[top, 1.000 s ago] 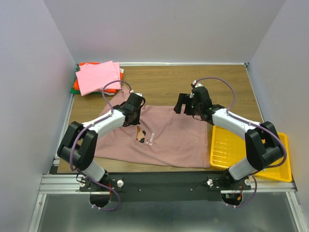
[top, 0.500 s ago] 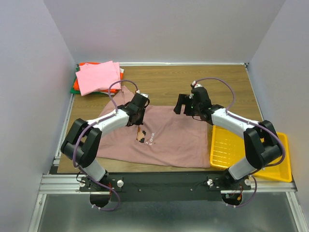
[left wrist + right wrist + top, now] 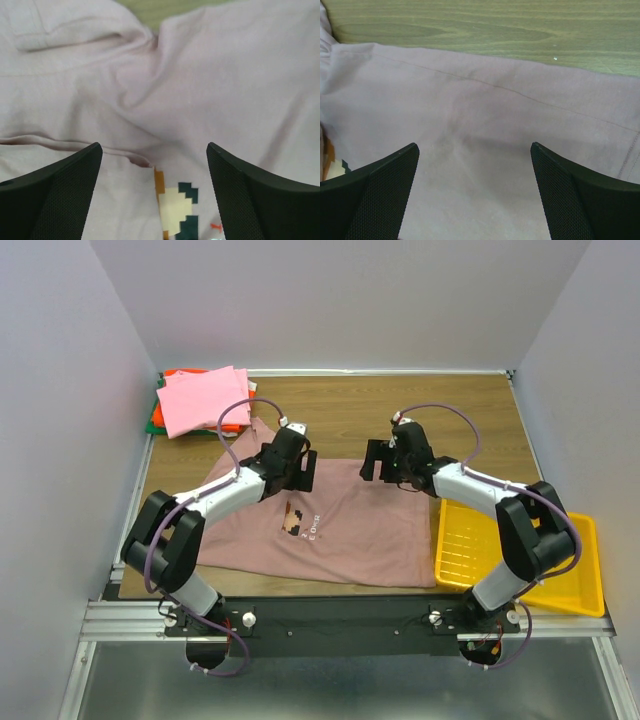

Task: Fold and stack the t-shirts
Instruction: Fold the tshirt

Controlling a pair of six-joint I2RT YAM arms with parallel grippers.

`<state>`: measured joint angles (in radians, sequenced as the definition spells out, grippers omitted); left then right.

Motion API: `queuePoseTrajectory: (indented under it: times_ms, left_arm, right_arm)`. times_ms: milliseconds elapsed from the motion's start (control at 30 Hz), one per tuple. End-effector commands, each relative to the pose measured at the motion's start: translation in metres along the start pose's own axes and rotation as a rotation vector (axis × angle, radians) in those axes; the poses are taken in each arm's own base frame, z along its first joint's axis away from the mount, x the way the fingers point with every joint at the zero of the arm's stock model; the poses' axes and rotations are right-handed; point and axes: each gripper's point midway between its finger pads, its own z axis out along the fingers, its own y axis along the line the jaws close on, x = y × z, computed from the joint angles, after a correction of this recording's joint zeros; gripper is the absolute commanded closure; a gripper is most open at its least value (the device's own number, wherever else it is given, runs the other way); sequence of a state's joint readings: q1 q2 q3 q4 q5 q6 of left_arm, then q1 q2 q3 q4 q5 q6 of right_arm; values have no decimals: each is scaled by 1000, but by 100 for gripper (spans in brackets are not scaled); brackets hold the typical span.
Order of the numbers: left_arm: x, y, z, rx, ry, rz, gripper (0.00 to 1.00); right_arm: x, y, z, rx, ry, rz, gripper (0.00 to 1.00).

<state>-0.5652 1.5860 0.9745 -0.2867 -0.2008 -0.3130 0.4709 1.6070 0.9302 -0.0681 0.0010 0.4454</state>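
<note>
- A second ago my left claw [image 3: 303, 470] was clenched on the cloth. Now its jaws stand wide apart and hold nothing, and it has shifted right along the mauve t-shirt [image 3: 350, 530].
- My right claw [image 3: 374, 459] has sunk slightly; it stays released, low over the shirt's far edge.
- The shirt lies spread on the table [image 3: 340, 405], creased under my left claw, its right edge just beside the yellow tray [image 3: 480, 545].
- Bare wood shows beyond the stitched hem [image 3: 520, 95].
- The folded t-shirts [image 3: 200, 400] sit in the far left corner, pink on top.
- The pixel print [image 3: 176, 210] is visible; the white lettering [image 3: 316, 528] is too small to read.
</note>
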Motion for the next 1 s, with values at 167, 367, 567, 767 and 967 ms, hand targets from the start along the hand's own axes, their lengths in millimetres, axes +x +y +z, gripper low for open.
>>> queuePoseTrajectory:
  times_ms: [167, 367, 567, 767, 967]
  left_arm:
    - [-51, 14, -6, -103, -253, -234, 4]
    - [-95, 13, 0, -102, -337, -257, 4]
    - [-123, 42, 25, -172, -328, -261, 4]
    - [-139, 78, 28, -238, -346, -249, 6]
    - [-130, 95, 24, -293, -333, -258, 7]
  right_arm:
    - [-3, -10, 12, 55, 0, -9, 2]
    - [-18, -36, 14, 215, -51, 5, 1]
    - [-19, -86, 19, 359, -18, 59, 2]
    - [-23, -132, 12, 441, -4, 103, 2]
    - [-26, -146, 13, 471, 8, 103, 5]
